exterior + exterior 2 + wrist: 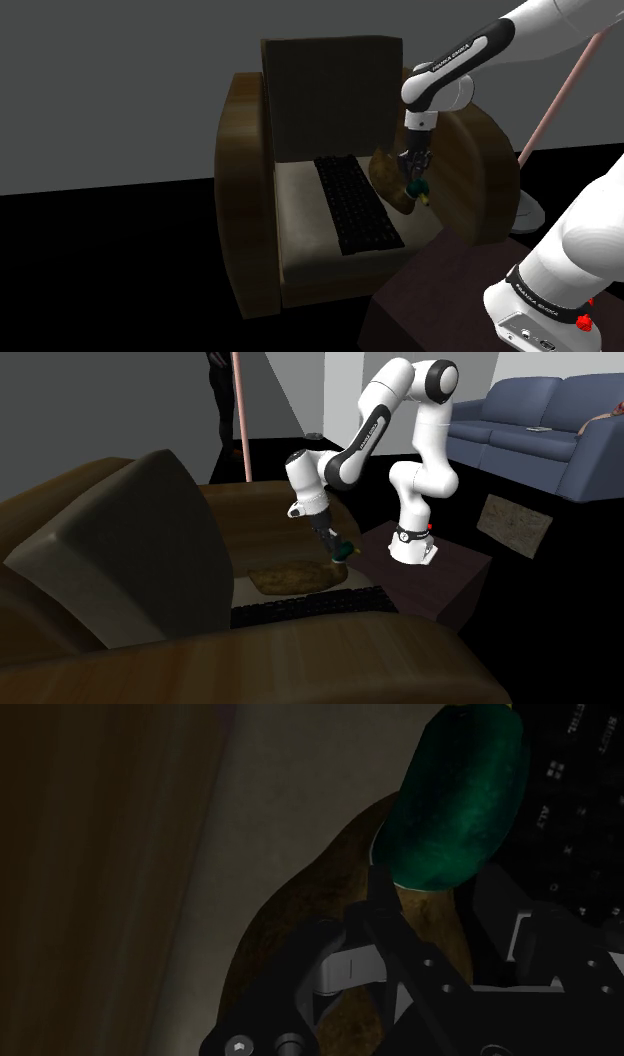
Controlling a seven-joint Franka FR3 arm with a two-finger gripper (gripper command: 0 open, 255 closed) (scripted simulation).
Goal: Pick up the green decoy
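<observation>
The decoy is a duck with a brown body (388, 172) and a glossy green head (421, 198). It lies on the armchair's seat cushion beside a black keyboard (358, 205). My gripper (413, 180) reaches down onto it from above and is shut on the neck just under the head. In the wrist view the green head (460, 799) juts out past the gripper (430, 904), whose black fingers (385, 909) clasp the neck. The brown body (300, 934) spreads out behind them. From the second exterior view the gripper (335, 544) sits over the green head (346, 553).
The armchair has thick brown wooden arms (245, 200) and a tall dark backrest (330, 90) that hem in the seat. My dark stand (430, 300) abuts the chair's front corner. A pink pole (560, 90) stands behind it. A blue sofa (540, 442) is far off.
</observation>
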